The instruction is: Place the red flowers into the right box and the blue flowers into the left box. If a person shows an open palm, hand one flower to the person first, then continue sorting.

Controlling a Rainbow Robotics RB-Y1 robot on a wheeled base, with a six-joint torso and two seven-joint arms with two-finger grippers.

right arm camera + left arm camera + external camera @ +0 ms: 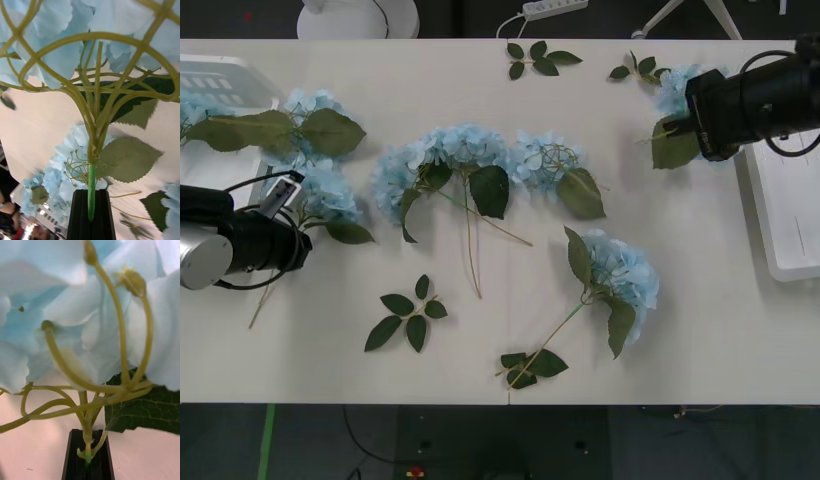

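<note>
Right tool [89, 217] gripping blue flower [93, 56] stem, left tool [88, 461] likewise

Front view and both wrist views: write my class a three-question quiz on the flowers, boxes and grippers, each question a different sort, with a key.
1. True or false: the right gripper is shut on a blue flower by its stem.
2. The left gripper holds: A) a loose leaf sprig B) a blue flower C) nothing.
3. Fill in: both boxes, the left box and the right box, are coloured ____.

Key: 1 true; 2 B; 3 white.
</note>
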